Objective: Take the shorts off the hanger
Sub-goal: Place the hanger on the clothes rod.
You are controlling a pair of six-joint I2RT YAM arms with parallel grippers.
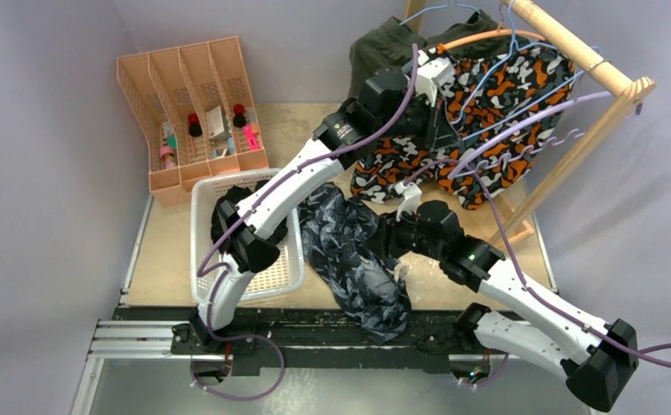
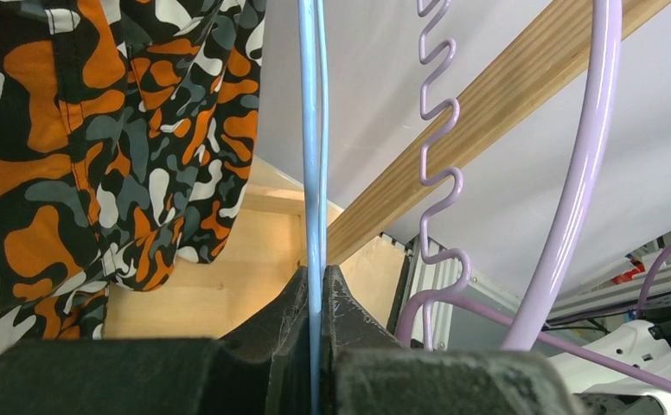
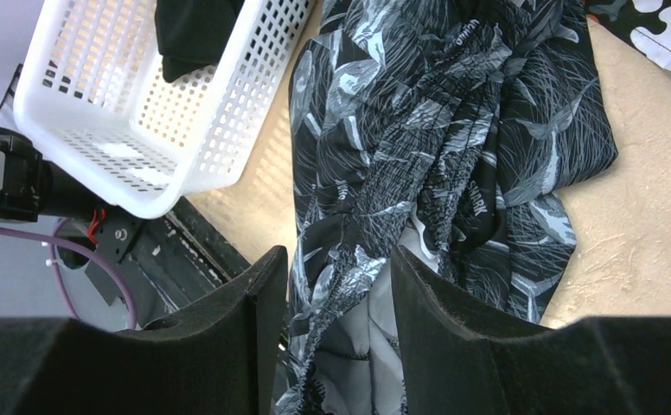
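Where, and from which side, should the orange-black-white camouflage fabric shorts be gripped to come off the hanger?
Pinch the lower hem of the orange-black-white camouflage shorts, coming from below. It hangs loose; the waist is crowded by wire hangers, one clamped by the left gripper.

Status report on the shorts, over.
Left pincer shut on blue hanger. Right pincer open over grey shorts on table. Orange shorts not yet off rack. Lilac hanger close beside.
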